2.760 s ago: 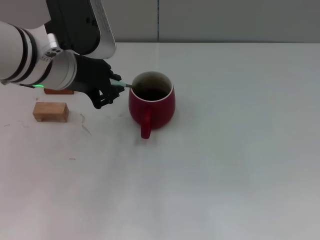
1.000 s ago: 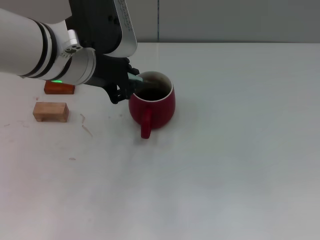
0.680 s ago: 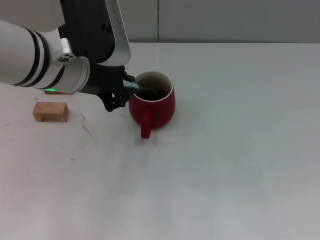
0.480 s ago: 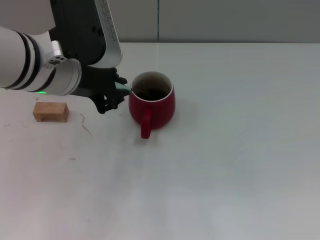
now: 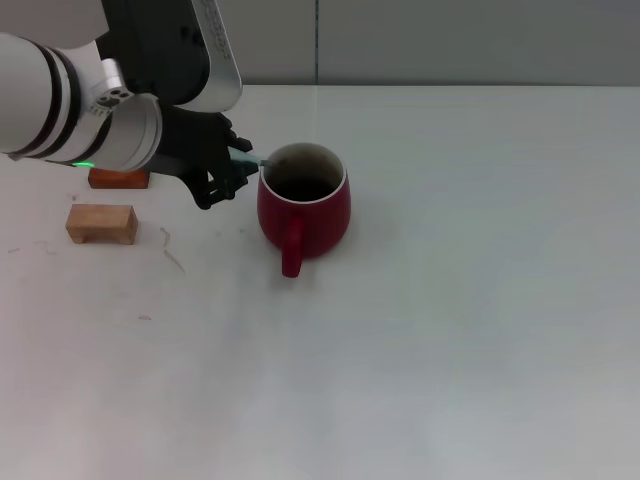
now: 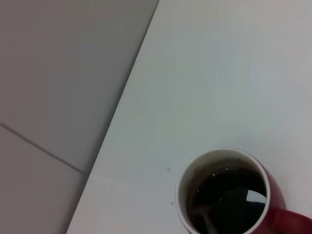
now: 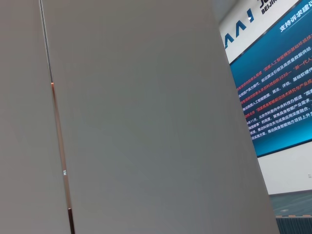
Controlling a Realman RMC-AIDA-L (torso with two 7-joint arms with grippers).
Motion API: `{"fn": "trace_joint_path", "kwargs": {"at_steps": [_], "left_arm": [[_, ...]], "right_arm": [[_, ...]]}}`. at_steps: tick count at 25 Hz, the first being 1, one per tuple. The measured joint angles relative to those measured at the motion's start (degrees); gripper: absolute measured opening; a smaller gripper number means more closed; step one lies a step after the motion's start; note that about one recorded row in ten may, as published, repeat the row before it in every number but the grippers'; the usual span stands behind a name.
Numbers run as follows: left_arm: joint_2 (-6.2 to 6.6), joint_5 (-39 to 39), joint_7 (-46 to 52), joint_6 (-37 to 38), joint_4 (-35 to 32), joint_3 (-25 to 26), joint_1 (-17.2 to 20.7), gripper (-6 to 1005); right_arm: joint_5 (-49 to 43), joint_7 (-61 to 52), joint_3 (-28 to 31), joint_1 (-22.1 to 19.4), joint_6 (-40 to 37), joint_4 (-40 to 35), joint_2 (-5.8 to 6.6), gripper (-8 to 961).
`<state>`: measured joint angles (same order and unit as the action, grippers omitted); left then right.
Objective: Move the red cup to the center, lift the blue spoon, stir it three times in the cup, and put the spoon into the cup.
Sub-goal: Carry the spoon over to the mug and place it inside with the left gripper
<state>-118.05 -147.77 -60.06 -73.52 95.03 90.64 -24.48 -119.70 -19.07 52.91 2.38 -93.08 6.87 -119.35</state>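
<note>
The red cup (image 5: 312, 212) stands on the white table, left of the table's middle, its handle pointing toward me. Dark liquid fills it. My left gripper (image 5: 230, 172) sits just left of the cup's rim, shut on the pale handle of the blue spoon (image 5: 248, 162). The spoon slants over the rim into the cup. In the left wrist view the cup (image 6: 276, 195) shows from above, with the spoon's bowl (image 6: 206, 220) sunk in the dark liquid. My right gripper is out of view; its wrist view shows only a wall and a screen.
A tan wooden block (image 5: 101, 223) and a small red-orange block (image 5: 118, 179) lie at the left, below my left arm. The table's back edge (image 5: 450, 86) meets a grey wall.
My left gripper has risen a little with the spoon, still by the cup's rim. The cup has stayed in place.
</note>
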Motion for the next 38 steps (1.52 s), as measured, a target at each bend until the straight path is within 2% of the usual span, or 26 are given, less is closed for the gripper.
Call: {"fn": "trace_joint_path", "kwargs": {"at_steps": [7,11,13,17,22,27,38], "left_arm": [[-0.23,0.4,0.1,1.3,-1.8,-3.6,-2.8,218],[-0.31,0.7,0.4,1.2,-1.3,-5.5,-2.8,219],[-0.29,0.8,0.6,0.8,-0.3,-6.1,-1.7,220],[-0.16,0.8,0.6,0.6,0.7,-6.0,-0.2,221],[0.09,0.4,0.4,0.3,1.2,-2.9,1.8,222],[0.03,0.7,0.0,1.6,0.6,-0.8,1.6,223],[-0.17,0.0,0.4,1.3,-0.2,-1.7,0.7,226]], "right_arm": [[0.0,0.0,0.0,0.1,0.0,0.1,0.0,780],[0.0,0.0,0.0,0.1,0.0,0.2,0.0,780],[0.0,0.0,-0.1,0.0,0.0,0.2,0.0,780],[0.0,0.0,-0.1,0.0,0.0,0.1,0.0,780],[0.0,0.0,-0.1,0.2,0.0,0.1,0.0,779],[0.0,0.0,-0.7,0.2,0.0,0.1,0.0,779],[0.0,0.0,-0.8,-0.1,0.0,0.2,0.0,779]]}}
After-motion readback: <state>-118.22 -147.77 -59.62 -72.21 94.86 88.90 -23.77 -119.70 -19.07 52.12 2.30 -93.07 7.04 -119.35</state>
